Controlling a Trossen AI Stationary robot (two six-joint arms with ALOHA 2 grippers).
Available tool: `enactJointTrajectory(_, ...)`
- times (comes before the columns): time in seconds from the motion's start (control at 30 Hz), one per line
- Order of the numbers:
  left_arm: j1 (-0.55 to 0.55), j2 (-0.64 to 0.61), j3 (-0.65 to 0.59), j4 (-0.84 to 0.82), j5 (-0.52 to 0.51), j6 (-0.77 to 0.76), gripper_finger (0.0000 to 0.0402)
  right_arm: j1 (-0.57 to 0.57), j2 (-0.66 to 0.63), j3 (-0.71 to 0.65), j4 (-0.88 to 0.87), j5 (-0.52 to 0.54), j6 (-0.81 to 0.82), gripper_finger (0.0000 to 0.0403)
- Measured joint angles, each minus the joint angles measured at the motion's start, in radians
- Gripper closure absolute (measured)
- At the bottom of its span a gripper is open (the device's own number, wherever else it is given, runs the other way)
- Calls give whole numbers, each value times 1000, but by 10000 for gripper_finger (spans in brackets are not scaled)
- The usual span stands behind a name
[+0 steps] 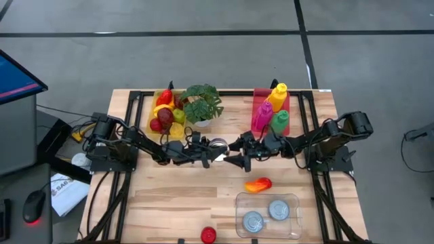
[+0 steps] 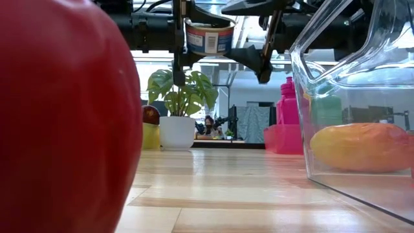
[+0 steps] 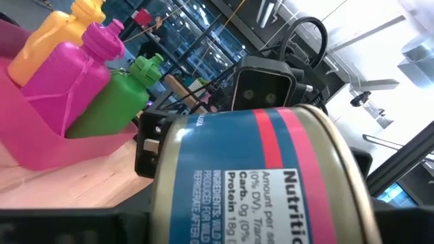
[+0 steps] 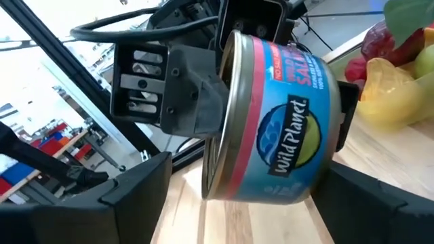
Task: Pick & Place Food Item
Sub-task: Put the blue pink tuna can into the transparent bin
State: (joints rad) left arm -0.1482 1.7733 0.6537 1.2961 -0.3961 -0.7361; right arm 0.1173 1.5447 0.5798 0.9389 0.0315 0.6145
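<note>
Metal can (image 1: 218,144) with a blue and pink paper label is what you're moving: it's up in the air over the table's middle, clamped in the left gripper (image 1: 211,150), whose jaws sit partly closed on its sides. The right gripper (image 1: 237,157) faces it from the right with fingers spread wide on either side of the can, not gripping as far as you can see, so this reads as a mid-air handover not yet made. On progress, my guess: two round tins (image 1: 266,215) already lie in the clear plastic tray (image 1: 293,200) at the near right, so you're partway through, with the carry and drop of this can left. Scanning left to right: yellow bin of glossy plastic fruit (image 1: 167,108) at far left; leafy potted plant (image 1: 201,104) just beside it; smooth red fruit (image 1: 208,234) at the near edge; orange-red mango-shaped piece (image 1: 258,184) lying just beyond the tray; pink rack with yellow, magenta and green bottles (image 1: 271,108) at far right. Tabletop (image 1: 169,196) is pale wood planking.
</note>
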Motion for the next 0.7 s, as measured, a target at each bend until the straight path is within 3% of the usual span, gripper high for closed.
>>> enactJointTrajectory(0.37,0,0,0,0,3,3,230,-1,-1,6,-24,4,15,135)
enactJointTrajectory(0.7,-1,0,0,-1,8,6,215,-1,-1,6,-26,3,16,144)
